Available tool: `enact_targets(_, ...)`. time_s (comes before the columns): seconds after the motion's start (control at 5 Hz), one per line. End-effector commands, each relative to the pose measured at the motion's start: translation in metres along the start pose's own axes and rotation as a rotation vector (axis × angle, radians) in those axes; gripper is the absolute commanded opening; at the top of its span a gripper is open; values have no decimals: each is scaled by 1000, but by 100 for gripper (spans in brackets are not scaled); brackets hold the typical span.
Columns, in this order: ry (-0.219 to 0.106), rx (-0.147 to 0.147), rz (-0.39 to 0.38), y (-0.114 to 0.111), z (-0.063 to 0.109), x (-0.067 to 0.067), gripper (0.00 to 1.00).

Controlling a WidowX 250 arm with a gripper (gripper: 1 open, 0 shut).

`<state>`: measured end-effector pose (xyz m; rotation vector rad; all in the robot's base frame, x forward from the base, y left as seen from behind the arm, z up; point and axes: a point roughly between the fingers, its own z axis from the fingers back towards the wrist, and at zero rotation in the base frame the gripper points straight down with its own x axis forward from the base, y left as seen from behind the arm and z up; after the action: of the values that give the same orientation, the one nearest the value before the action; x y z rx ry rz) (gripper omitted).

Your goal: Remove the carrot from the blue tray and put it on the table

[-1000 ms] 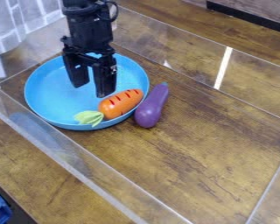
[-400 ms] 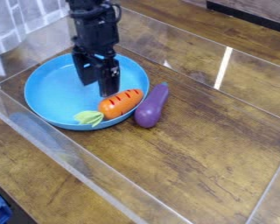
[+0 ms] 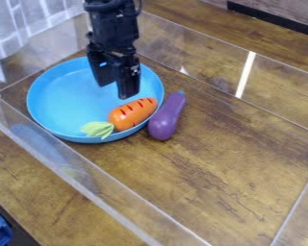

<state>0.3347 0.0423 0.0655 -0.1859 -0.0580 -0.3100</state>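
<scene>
The orange carrot (image 3: 134,113) lies in the blue tray (image 3: 61,101), against its right rim, with its light-green leafy end (image 3: 96,129) pointing lower left. My black gripper (image 3: 118,84) hangs pointing down over the tray, just above and behind the carrot. Its two fingers stand apart and hold nothing. The dark wood-grain table (image 3: 234,163) spreads out to the right and front of the tray.
A purple eggplant toy (image 3: 167,115) lies on the table right against the tray's right rim, next to the carrot. Clear acrylic edging (image 3: 80,173) runs along the table's near side, and another strip crosses behind the tray.
My gripper has shifted to the right and a little away from the camera over the tray, and its wrist has rolled slightly. The carrot and the eggplant toy lie where they were.
</scene>
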Motion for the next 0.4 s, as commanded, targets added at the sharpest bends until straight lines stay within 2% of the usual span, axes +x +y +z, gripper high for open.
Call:
enact_targets(0.0,-67,32,-34,-16,17,15,100)
enact_targets(0.2,-71,31,-42,-26,8,18,100)
